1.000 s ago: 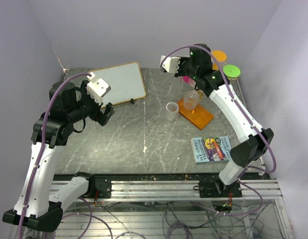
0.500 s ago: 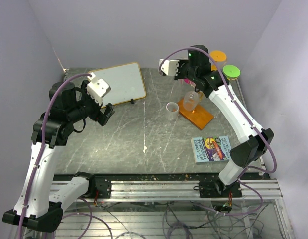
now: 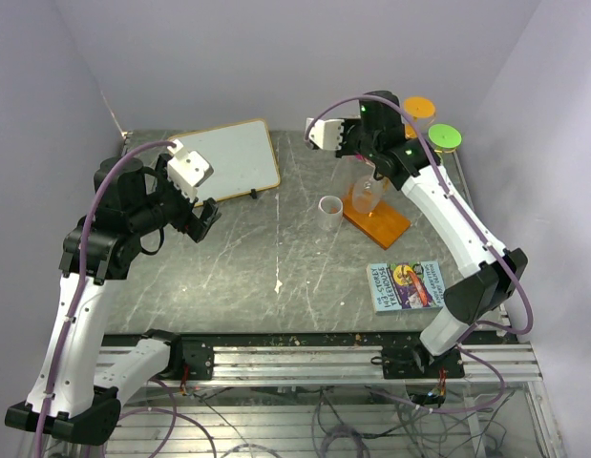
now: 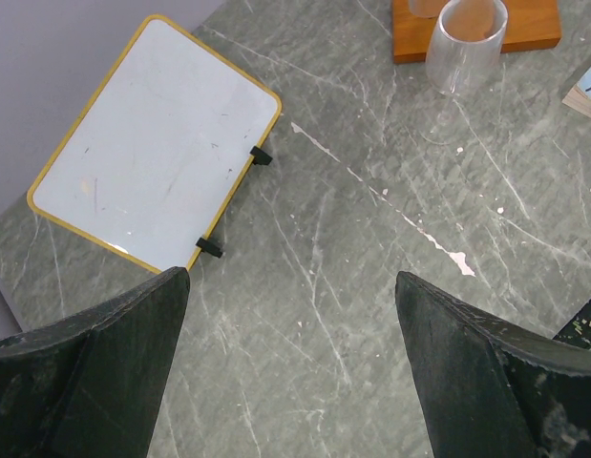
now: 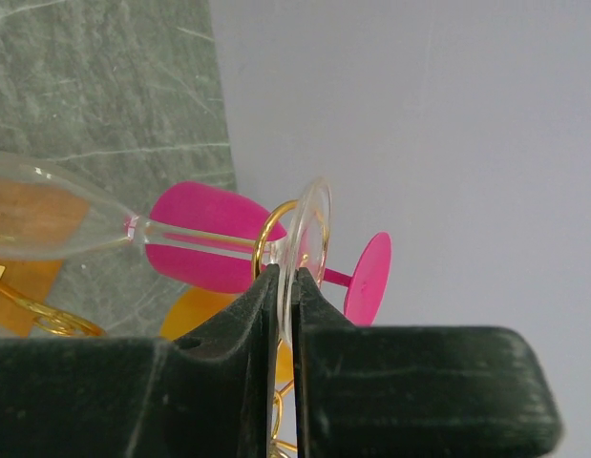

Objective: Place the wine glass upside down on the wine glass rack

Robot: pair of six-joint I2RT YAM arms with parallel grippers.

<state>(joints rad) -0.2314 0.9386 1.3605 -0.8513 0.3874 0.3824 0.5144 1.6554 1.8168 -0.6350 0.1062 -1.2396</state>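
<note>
Item: clear stemmed wine glass [image 5: 56, 221], foot pinched edge-on in my right gripper [image 5: 285, 286], bowl hanging down over orange-based gold wire rack [image 3: 381, 224]; stem beside one curl. Left gripper [image 4: 285, 286] spread, far off

No wording can be made out. The only print in view is on the colourful cover of the book [image 3: 405, 284] lying on the table [image 3: 276, 248]. From the top view its lettering is too small and blurred to read. The left wrist view catches just a cut-off corner of that cover, also illegible.
</note>
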